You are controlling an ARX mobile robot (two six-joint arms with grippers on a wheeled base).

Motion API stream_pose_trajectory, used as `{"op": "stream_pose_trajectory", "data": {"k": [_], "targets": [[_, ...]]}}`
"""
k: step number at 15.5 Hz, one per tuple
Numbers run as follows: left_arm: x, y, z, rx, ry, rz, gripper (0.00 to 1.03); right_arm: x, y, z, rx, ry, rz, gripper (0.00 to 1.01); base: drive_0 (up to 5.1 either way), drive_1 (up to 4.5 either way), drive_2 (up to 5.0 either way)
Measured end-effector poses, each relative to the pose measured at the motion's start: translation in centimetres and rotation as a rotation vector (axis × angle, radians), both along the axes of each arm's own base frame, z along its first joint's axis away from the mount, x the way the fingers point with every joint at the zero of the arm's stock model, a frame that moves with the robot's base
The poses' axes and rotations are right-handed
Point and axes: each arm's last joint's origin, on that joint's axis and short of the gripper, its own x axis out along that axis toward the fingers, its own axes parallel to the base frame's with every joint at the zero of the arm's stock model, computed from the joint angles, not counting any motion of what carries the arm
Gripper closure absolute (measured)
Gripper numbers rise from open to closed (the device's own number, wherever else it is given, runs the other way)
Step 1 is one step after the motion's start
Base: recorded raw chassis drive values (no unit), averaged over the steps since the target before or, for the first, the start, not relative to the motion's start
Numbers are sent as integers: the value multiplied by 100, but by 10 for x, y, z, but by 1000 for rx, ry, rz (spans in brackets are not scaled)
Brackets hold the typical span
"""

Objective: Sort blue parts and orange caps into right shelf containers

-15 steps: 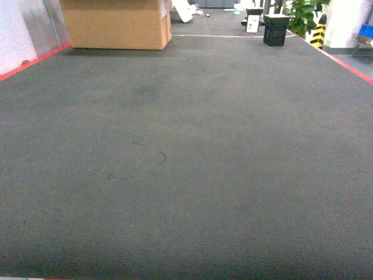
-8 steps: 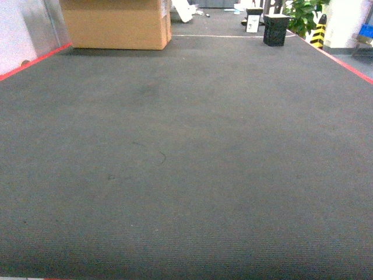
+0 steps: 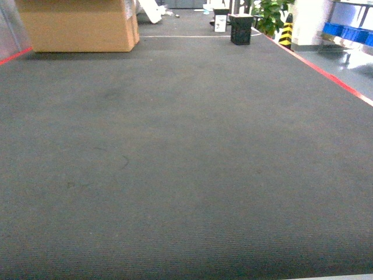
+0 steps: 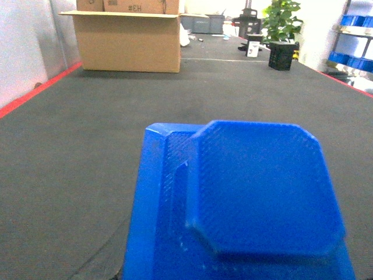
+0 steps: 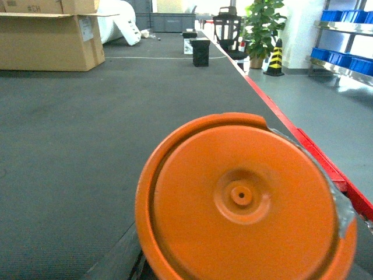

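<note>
A blue part (image 4: 256,186), a flat moulded plastic piece with cut corners, fills the lower half of the left wrist view. It hangs above the dark carpet, and my left gripper's fingers are hidden under it. An orange cap (image 5: 245,198), round with a small centre hub, fills the lower right wrist view the same way and hides my right gripper's fingers. Blue containers (image 3: 344,30) stand on a metal shelf at the far right, and they show again in the right wrist view as the containers (image 5: 341,58). Neither gripper shows in the head view.
Dark carpet (image 3: 175,163) stretches ahead, edged by a red floor line (image 3: 326,73) on the right. A large cardboard box (image 3: 76,26) stands at the far left. At the far end are a black crate (image 3: 240,29), a potted plant (image 3: 269,13) and a yellow-black cone (image 3: 285,32).
The head view has swung to the right. The cardboard box and black crate slid left in the picture, and the shelf with blue containers came into sight at the right edge.
</note>
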Motion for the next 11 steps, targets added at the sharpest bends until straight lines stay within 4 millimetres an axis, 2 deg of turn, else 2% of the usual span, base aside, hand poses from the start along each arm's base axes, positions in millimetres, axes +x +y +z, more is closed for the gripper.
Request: {"op": "stream_pose_trajectory", "data": {"k": [11], "targets": [[0,0,0,0,0,0,59,0,0,0,0,0,0,56,-155,-155,-155]]}}
